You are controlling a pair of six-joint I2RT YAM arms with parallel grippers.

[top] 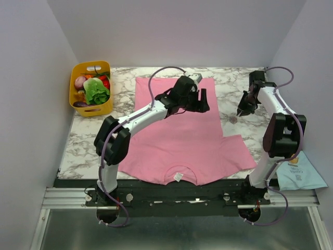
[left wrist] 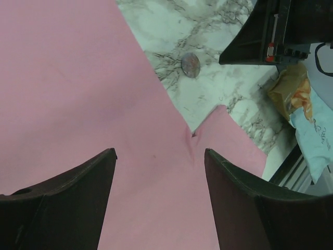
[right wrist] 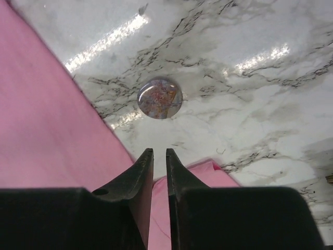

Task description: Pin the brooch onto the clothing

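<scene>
Brooch [right wrist: 159, 98]: small round disc, laid flat on the marble desk [top: 88, 140], just beside the right edge of the clothing [top: 182, 135], untouched.
Clothing: pink T-shirt, spread flat, white label [top: 178, 176] at the near neckline.
Left gripper [left wrist: 158, 203]: held over the shirt, jaws spread wide, nothing between them.
Right gripper [right wrist: 159, 161]: held near the brooch, jaws nearly pressed together, nothing pinched.
Yellow basket [top: 104, 108]: far left, vegetables inside.

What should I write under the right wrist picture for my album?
Nearly closed right gripper fingers hover above the round brooch on marble, beside the pink T-shirt.
</scene>
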